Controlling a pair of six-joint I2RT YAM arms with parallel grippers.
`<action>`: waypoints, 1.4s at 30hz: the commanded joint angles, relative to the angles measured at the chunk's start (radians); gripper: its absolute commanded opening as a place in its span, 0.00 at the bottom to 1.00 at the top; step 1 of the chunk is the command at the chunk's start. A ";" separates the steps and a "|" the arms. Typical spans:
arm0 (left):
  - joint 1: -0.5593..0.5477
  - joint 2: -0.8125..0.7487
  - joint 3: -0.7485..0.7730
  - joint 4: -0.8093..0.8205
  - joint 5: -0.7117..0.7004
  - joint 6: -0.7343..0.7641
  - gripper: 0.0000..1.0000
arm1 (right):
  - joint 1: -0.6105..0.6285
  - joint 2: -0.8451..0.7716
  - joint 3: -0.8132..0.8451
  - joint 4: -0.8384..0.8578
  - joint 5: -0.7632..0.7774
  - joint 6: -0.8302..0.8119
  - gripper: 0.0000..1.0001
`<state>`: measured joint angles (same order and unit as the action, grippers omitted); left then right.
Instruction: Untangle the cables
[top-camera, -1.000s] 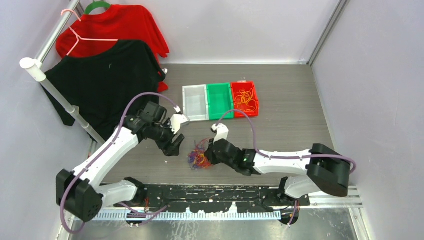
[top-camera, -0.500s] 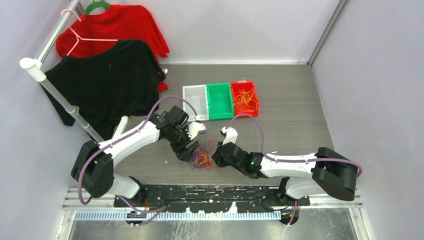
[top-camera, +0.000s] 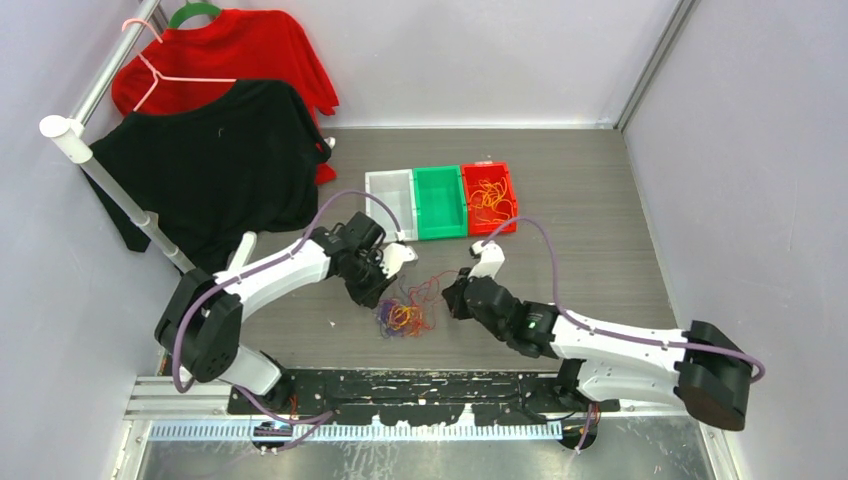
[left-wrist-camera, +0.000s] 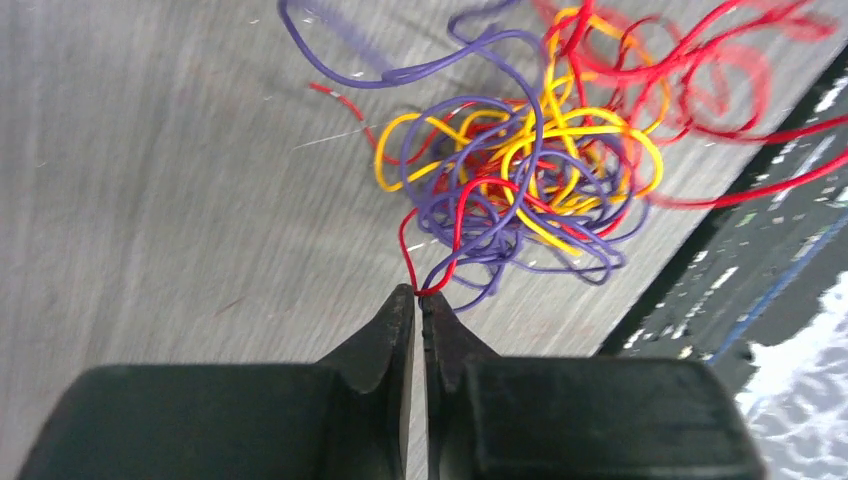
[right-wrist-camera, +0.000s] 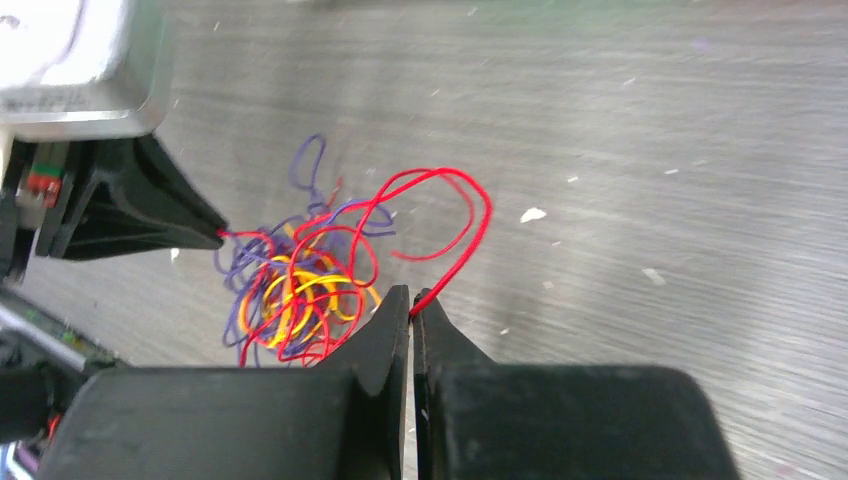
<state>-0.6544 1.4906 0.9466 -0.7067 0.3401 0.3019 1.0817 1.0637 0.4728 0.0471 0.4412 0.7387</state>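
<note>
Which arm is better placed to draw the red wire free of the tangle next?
Right, probably. The right claw is shut on a long red wire that loops clear of the tangle. The left claw pinches a red strand right at the tangle's edge, which suits anchoring.

You've got bright, even light, soft shadows. L wrist: thin red wire loops (left-wrist-camera: 740, 60) blurred top-right. R wrist: grey wood-grain tabletop (right-wrist-camera: 650, 120) motion-streaked.

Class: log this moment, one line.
left end effector: shut on red cable | right end effector: shut on red loop | tangle: between them
</note>
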 joint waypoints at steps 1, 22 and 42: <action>0.013 -0.088 0.003 0.012 -0.144 0.090 0.04 | -0.050 -0.117 0.040 -0.130 0.139 -0.024 0.01; 0.237 -0.382 -0.201 -0.021 -0.403 0.422 0.00 | -0.170 -0.273 0.270 -0.479 0.273 -0.122 0.01; 0.258 -0.491 -0.310 -0.092 -0.429 0.531 0.00 | -0.232 -0.378 0.719 -0.556 0.467 -0.419 0.01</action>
<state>-0.4026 1.0138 0.6556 -0.7818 -0.0639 0.7959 0.8547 0.6979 1.1103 -0.5415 0.7959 0.4156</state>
